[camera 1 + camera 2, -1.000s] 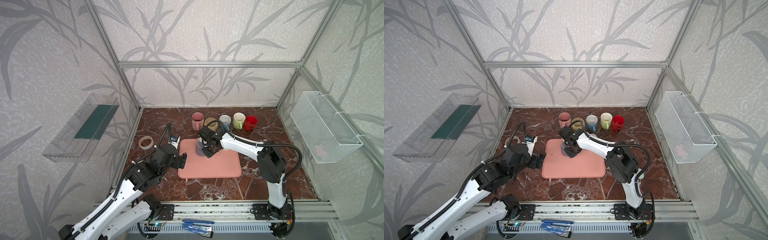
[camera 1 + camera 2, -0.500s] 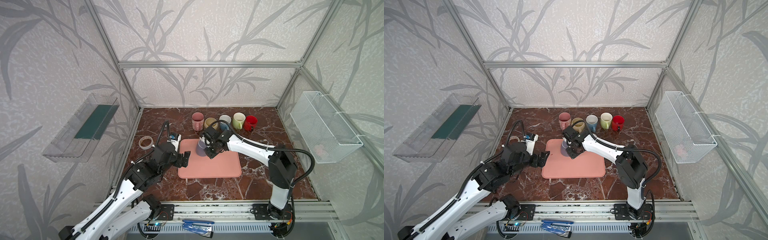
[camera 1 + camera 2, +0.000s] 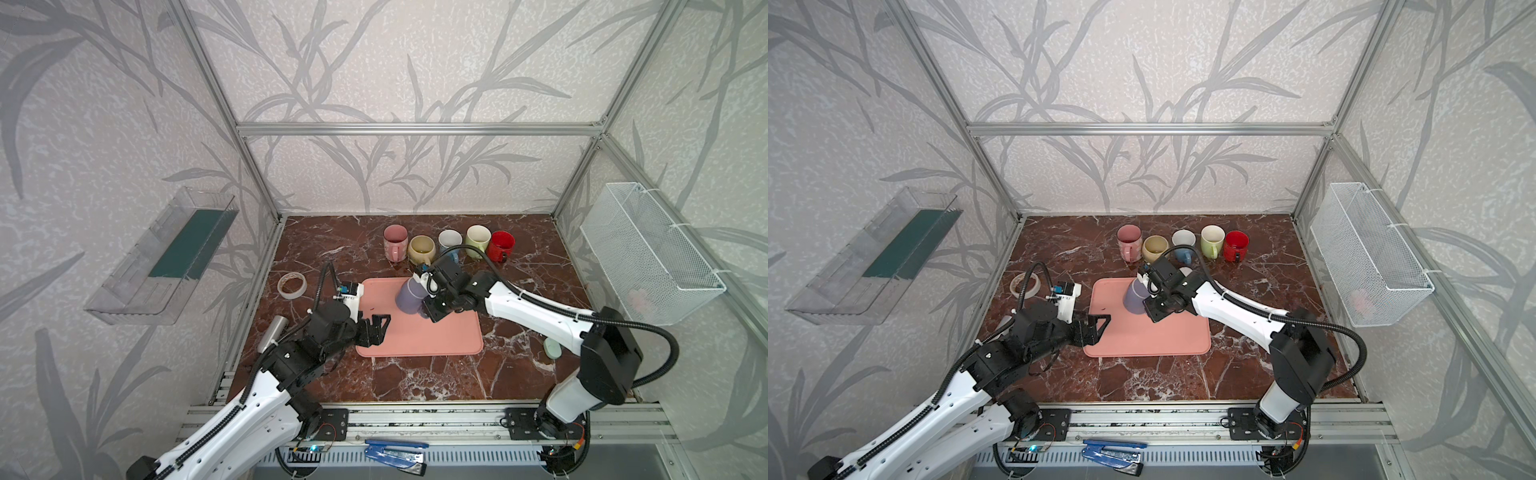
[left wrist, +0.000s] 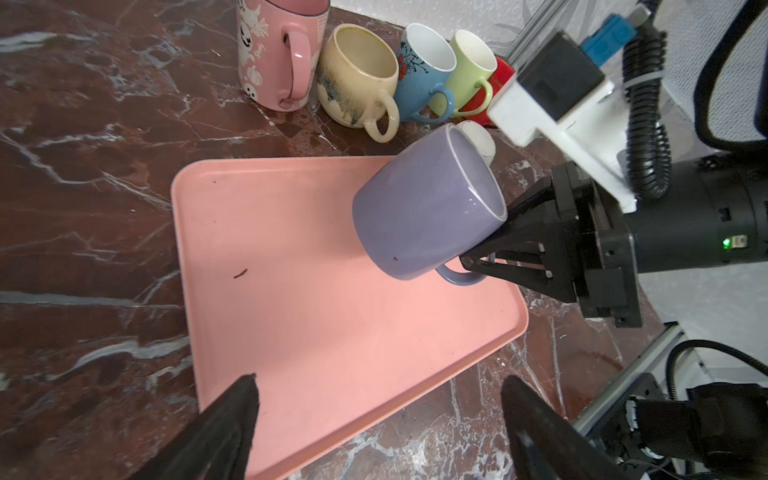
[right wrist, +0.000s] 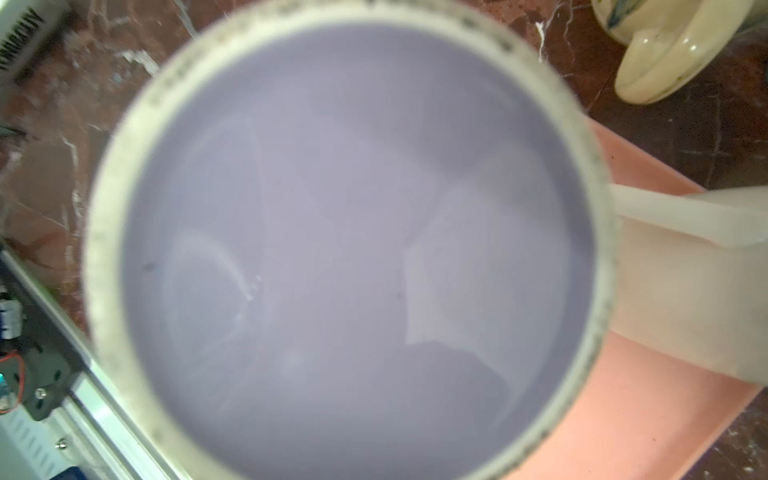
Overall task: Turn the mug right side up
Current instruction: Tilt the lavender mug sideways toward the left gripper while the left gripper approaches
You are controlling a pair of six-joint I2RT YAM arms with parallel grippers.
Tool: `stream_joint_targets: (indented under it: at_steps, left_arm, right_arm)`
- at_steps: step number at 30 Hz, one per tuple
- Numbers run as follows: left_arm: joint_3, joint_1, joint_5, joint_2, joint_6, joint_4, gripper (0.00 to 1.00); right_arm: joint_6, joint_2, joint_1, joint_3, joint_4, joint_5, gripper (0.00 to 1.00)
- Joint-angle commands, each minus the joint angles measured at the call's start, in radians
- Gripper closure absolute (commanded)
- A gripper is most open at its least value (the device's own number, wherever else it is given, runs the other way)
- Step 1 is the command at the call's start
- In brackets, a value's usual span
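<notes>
Top views: mug [image 3: 407, 293] tilted further (right gripper [image 3: 427, 309] clamped).

Both top views are lit brightly and evenly, pretty diffuse, so only faint soft shadows are thrown on the dark red marble tabletop [image 3: 415, 374]. The left wrist view is sharp. A small glare streak is caught on the glossy lilac ceramic mug [image 4: 415, 208], and a soft shadow is cast on the pink plastic tray [image 4: 291, 311]. The right wrist view is filled by that mug, badly out of focus, with pale reflections smeared across it.
</notes>
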Motion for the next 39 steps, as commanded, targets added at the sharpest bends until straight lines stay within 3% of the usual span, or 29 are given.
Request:
stream_joint_targets:
  at_steps: [1, 8, 12, 17, 26, 39]
  left_arm:
    - [-0.054, 0.006, 0.104, -0.019, -0.1, 0.207, 0.12]
    - [-0.191, 0.01, 0.229, 0.036, -0.215, 0.546, 0.23]
    - [-0.212, 0.013, 0.309, 0.139, -0.262, 0.725, 0.4]
    - [-0.22, 0.016, 0.357, 0.221, -0.302, 0.901, 0.54]
    - [-0.202, 0.019, 0.368, 0.265, -0.313, 0.994, 0.57]
    - [-0.181, 0.019, 0.385, 0.307, -0.333, 1.06, 0.63]
  right_arm:
    - [0.069, -0.118, -0.034, -0.054, 0.212, -0.114, 1.0]
    - [0.165, -0.235, -0.109, -0.169, 0.377, -0.293, 1.0]
    - [0.207, -0.274, -0.125, -0.213, 0.463, -0.369, 1.0]
    - [0.273, -0.297, -0.143, -0.259, 0.581, -0.465, 1.0]
    - [0.381, -0.309, -0.156, -0.326, 0.78, -0.627, 1.0]
    - [0.523, -0.284, -0.157, -0.392, 1.026, -0.739, 1.0]
